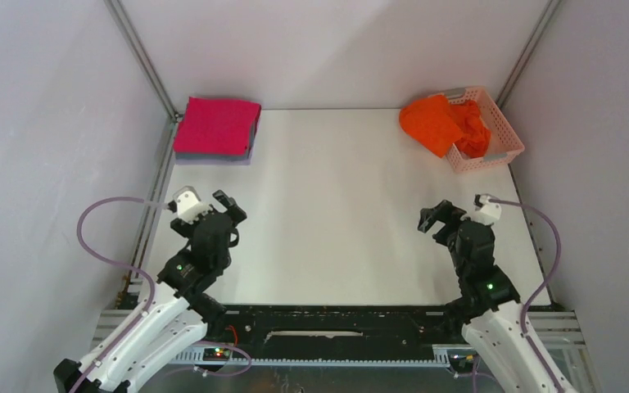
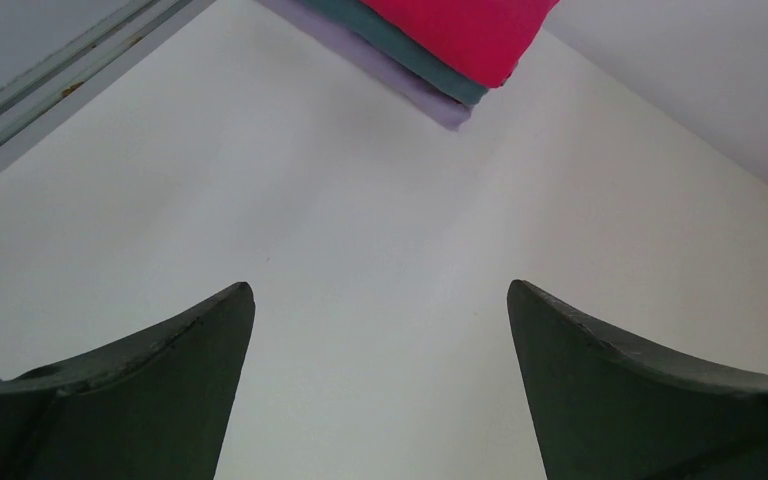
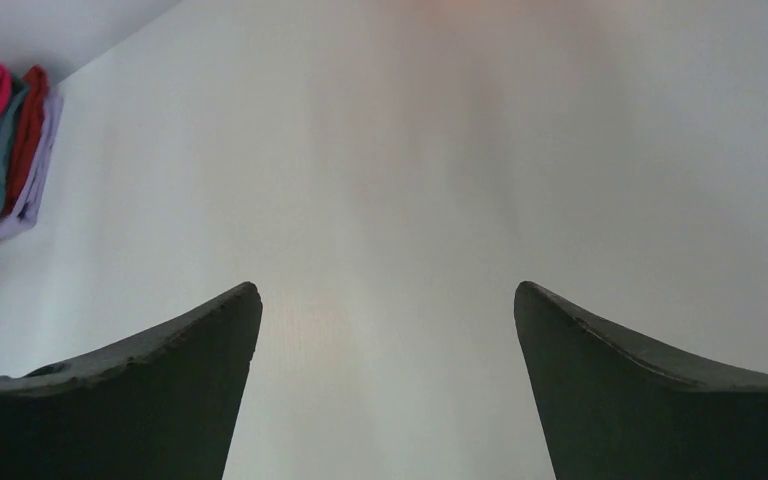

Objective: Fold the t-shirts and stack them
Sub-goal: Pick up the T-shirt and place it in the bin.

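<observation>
Folded pink shirt (image 1: 217,124) topping a pile, table's (image 1: 336,205) far left corner, long side running left to right, left gripper (image 1: 231,205) open above near left, right gripper (image 1: 440,214) open above near right, orange shirt (image 1: 432,123) crumpled, spilling left from basket (image 1: 504,127), far right corner

A white surface (image 1: 336,213) is shown carrying two groups of things. At about 11 o'clock, in the far left corner, a stack of folded t-shirts (image 1: 215,135) is laid flat, with a magenta-pink shirt (image 1: 217,123) on top and a lavender piece (image 2: 430,100) lowest, against the surface. At about 1 o'clock a pale pink lattice basket (image 1: 508,135) is set, and an orange t-shirt (image 1: 434,123) is draped over its left rim onto the surface.
</observation>
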Robot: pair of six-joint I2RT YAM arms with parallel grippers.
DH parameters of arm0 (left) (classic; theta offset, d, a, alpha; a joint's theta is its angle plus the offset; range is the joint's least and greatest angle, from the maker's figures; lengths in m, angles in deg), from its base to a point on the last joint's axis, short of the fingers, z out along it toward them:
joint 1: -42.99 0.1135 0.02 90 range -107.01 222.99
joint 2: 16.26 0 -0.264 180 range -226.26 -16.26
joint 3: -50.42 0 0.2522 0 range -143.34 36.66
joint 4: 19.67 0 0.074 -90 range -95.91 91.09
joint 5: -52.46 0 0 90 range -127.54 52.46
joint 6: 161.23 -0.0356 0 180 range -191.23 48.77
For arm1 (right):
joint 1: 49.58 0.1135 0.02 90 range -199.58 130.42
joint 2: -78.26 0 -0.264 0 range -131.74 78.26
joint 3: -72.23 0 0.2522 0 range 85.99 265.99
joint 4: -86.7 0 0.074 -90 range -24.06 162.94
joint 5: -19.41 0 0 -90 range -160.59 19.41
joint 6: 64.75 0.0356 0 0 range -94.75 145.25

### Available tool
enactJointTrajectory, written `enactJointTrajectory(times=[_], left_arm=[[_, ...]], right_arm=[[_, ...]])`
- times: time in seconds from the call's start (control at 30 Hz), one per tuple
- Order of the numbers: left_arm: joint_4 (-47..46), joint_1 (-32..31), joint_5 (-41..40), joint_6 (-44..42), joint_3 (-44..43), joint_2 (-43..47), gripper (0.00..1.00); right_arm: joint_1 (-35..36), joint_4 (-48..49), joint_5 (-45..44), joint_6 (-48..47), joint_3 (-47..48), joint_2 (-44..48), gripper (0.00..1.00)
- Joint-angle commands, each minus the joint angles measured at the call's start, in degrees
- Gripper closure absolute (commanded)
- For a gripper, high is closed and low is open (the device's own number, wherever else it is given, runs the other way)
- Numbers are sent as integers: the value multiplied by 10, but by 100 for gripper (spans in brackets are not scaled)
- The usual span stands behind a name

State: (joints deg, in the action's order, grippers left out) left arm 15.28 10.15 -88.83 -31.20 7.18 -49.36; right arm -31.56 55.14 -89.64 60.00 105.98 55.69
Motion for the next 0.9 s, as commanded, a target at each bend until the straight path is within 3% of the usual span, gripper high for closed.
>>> enactJointTrajectory(times=[0.0, 0.13, 0.3, 0.37, 0.5, 0.6, 0.77, 0.87], left_arm=[[-47, 5, -5, -7, 3, -24, 0], [-56, 19, 10, -8, 6, -44, 0], [-55, 40, 17, -6, 9, -56, 0], [-56, 47, 21, -6, 11, -57, 0], [-66, 60, 32, -6, 14, -64, 0], [-72, 68, 33, -7, 10, -82, 0], [-58, 77, 20, 2, -9, -130, 0], [-53, 83, 22, 6, -19, -157, 0]], right_arm=[[-6, 159, 97, -79, 55, -97, 0], [-10, 117, 106, -187, 227, -287, 0], [-11, -25, 118, -505, 530, -569, 0], [-10, -57, 94, -663, 597, -662, 0], [-16, -135, 22, -810, 748, -819, 0], [-18, -110, 3, -874, 802, -904, 0], [-28, 33, -49, -997, 817, -996, 0], [-38, 32, -63, -1013, 868, -1059, 0]])
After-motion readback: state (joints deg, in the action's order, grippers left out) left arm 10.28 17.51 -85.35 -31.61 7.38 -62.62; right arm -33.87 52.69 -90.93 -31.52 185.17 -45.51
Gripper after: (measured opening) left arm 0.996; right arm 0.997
